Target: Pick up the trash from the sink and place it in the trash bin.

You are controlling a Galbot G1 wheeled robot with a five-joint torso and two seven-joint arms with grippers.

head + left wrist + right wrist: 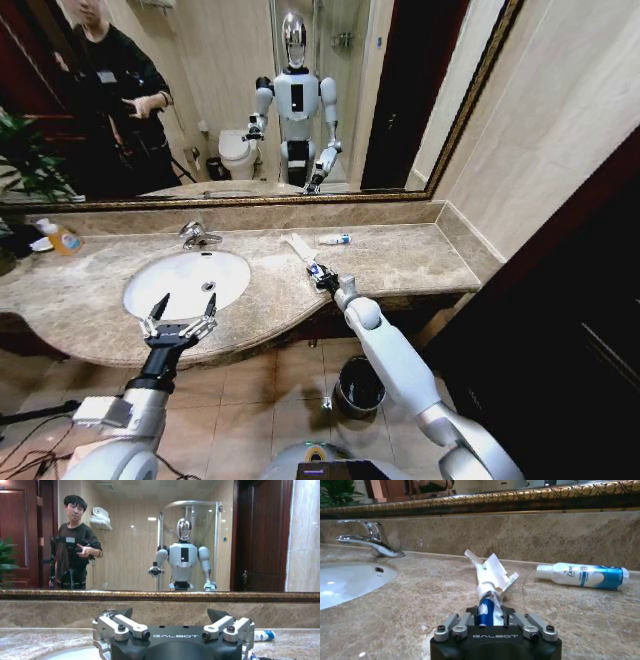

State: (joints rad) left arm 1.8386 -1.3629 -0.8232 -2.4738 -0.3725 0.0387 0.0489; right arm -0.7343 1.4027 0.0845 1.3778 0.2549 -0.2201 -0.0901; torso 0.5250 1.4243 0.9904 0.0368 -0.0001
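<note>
The white oval sink [160, 290] lies in the marble counter, with its chrome faucet [198, 236] behind it. My left gripper [187, 302] hovers open over the basin's front rim, holding nothing; its fingers [125, 613] stand wide apart. My right gripper [322, 275] rests on the counter right of the basin, closing on a white-and-blue tube [487, 609]. Just beyond it lies a flat white packet [298, 246] with a white stick [474, 557]. Another white-and-blue tube [335, 239] lies by the back wall. The dark trash bin [358, 385] stands on the floor under the counter.
A clear bottle of orange liquid [62, 237] stands at the counter's far left near a plant [25, 160]. A large mirror [250, 90] backs the counter, reflecting me and a person. Cables [30, 440] run across the tiled floor at the left.
</note>
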